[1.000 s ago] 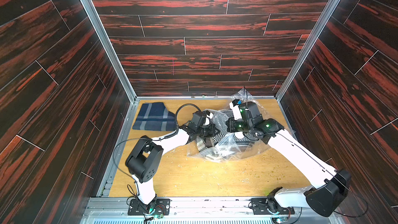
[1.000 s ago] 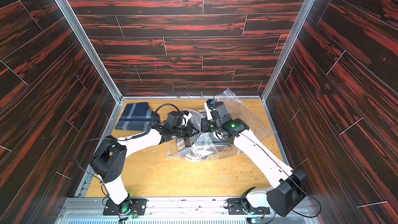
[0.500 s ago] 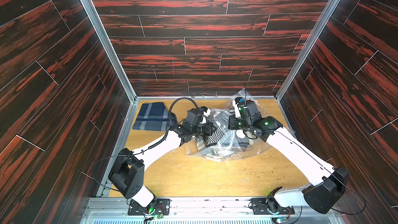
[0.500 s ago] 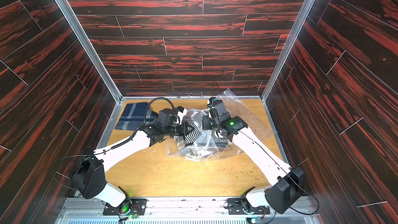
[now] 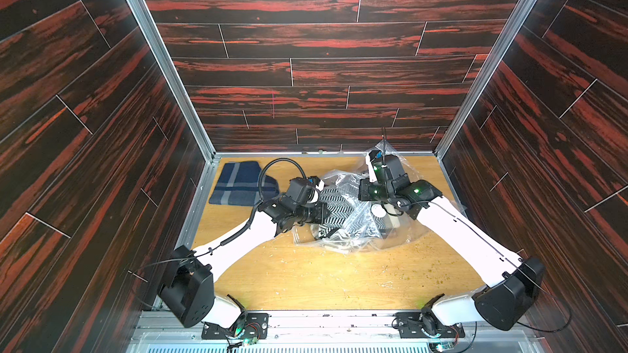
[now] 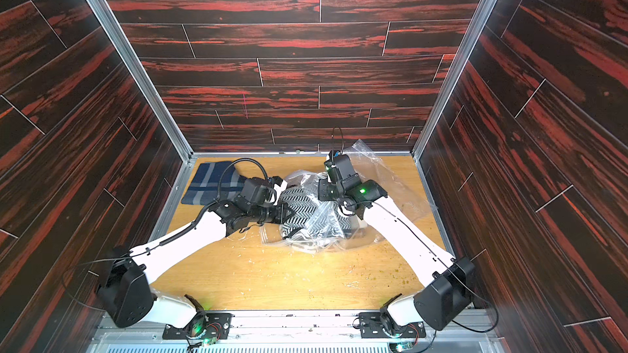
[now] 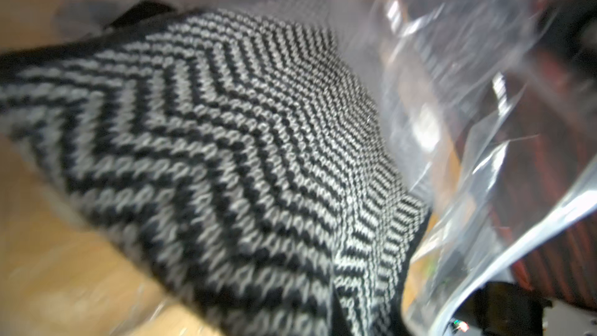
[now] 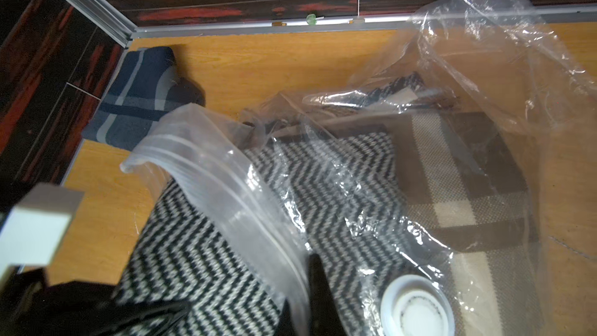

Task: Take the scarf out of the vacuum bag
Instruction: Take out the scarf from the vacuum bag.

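The scarf (image 5: 336,205) (image 6: 302,210) is a black-and-white chevron knit, lying half out of the vacuum bag's mouth. It fills the left wrist view (image 7: 226,156). My left gripper (image 5: 322,213) (image 6: 284,212) is shut on its near end; the knit hides the jaws in that wrist view. The vacuum bag (image 5: 360,232) (image 6: 390,178) (image 7: 484,117) is clear and crinkled, with a round white valve (image 8: 416,308). My right gripper (image 5: 361,195) (image 6: 321,195) (image 8: 305,286) is shut on the bag's zip edge (image 8: 226,195), holding it above the scarf (image 8: 193,253).
A folded blue plaid cloth (image 5: 238,183) (image 6: 210,185) (image 8: 139,101) lies at the back left by the wall. A brown and beige plaid cloth (image 8: 452,189) sits inside the bag under the plastic. Dark wood-look walls close in three sides of the wooden tabletop (image 5: 323,276).
The left arm's elbow has dropped and its wrist has drawn slightly left with the scarf, so more knit lies outside the bag. The right gripper has barely moved and still holds the zip edge.
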Tool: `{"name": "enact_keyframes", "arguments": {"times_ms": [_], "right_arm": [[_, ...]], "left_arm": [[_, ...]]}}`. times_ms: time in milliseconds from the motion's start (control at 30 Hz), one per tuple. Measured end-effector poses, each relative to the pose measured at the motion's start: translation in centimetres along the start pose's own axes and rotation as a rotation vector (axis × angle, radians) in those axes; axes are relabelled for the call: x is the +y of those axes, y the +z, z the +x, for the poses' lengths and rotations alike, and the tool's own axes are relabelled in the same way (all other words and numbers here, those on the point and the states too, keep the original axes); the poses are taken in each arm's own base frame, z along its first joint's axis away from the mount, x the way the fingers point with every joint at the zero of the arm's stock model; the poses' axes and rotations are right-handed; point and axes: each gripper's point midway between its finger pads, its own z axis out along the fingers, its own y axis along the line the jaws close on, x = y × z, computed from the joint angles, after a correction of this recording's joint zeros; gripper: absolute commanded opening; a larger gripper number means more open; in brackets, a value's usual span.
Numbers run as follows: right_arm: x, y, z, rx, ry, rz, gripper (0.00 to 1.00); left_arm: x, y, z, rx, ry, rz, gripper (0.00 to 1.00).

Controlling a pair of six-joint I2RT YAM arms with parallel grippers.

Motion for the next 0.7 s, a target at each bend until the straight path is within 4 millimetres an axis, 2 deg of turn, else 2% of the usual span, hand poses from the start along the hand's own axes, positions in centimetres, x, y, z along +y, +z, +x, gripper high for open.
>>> {"name": "enact_keyframes", "arguments": {"times_ms": [133,300,500,700], "right_arm": [[0.2,0.8,0.5,-0.014,-0.017,-0.001,0.00],[1.8,1.4,0.9,-0.039,-0.076,-0.035,0.00],[3.8,1.8,1.0,-0.071,-0.123,-0.062,0.00],[3.9,2.6,1.4,-0.085,-0.148,-0.011,0.00]], "left_arm": [[1.5,-0.7,1.8,0.070,0.009,-0.070,0.00],[3.3,-2.0,3.6,0.135,0.021,-0.157,0.00],[5.0,-3.8,4.2,0.175,0.047,-0.263,0.00],[6.6,-6.1,3.6,0.219,0.093,-0.399,0.00]]}}
